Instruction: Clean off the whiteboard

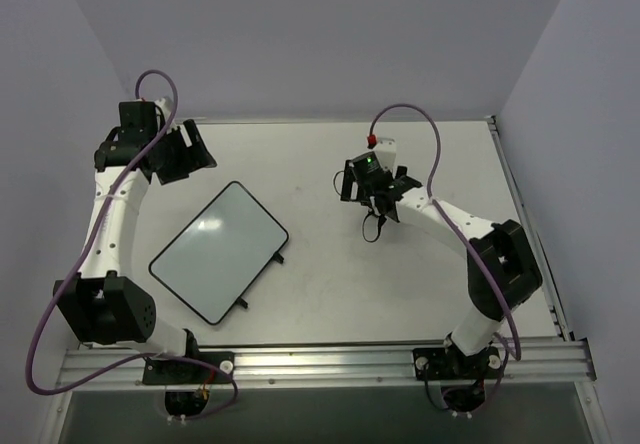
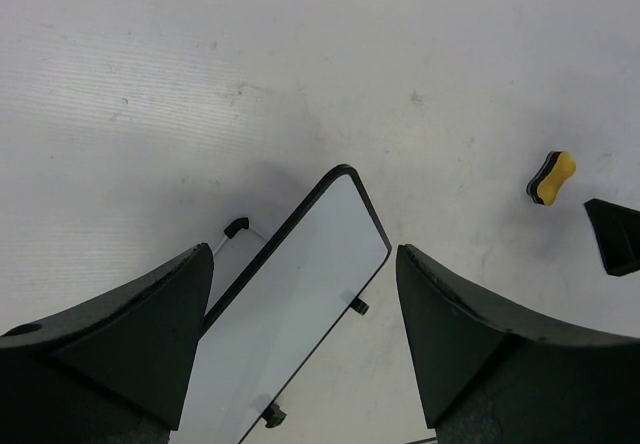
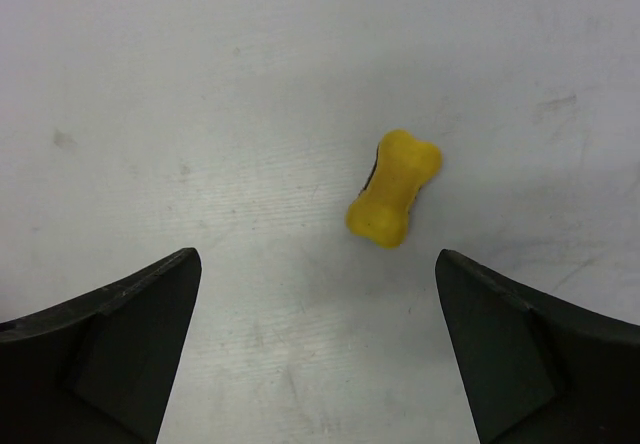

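Step in hand: judged to be fetching the yellow eraser [image 3: 393,186]; wiping not yet begun.
Right gripper [image 3: 317,259]: spread wide, holding nothing, hovering above the eraser, right of the table's [image 1: 330,294] centre.
Eraser: bone-shaped, yellow over a dark underside, lying askew, slightly right of the midline between the fingers.
Doing it well: shift a touch right, turn the wrist so the fingers close across the narrow waist, drop low before closing; grip high enough to leave the dark face free for the board.
Left gripper [image 1: 185,152]: also wide, nothing held, near the far-left corner.
Whiteboard [image 1: 220,252]: propped at a slant on the left half of the table, skewed to its edges, well apart from the eraser.
Look: thin black frame, rounded corners, two small black feet on one long edge, glossy with glare; no writing discernible.
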Robot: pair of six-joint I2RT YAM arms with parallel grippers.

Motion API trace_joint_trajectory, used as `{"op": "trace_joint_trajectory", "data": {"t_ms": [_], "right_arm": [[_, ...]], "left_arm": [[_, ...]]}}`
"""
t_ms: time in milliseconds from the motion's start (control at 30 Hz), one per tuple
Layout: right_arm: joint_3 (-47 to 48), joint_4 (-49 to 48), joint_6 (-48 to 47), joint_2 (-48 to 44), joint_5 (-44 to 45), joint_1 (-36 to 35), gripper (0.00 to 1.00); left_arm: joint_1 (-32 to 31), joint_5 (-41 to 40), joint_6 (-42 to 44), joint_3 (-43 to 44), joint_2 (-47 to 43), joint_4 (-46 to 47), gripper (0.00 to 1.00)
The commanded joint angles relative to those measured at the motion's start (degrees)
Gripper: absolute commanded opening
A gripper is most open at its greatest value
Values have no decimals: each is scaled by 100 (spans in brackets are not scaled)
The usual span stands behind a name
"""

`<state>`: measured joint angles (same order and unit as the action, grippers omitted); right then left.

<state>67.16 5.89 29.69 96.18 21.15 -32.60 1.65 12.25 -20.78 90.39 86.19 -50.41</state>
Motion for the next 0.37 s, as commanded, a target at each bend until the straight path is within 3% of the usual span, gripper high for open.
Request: {"op": "trace_joint_trajectory", "data": {"t_ms": [0,333], "right_arm": [[666,228,-227,-758,442,17,100],[852,80,-570,-1602,575,8,100]], "left_arm": [[37,93,3,348,-59,128,82],[28,146,-14,444,-76,128,82]]}}
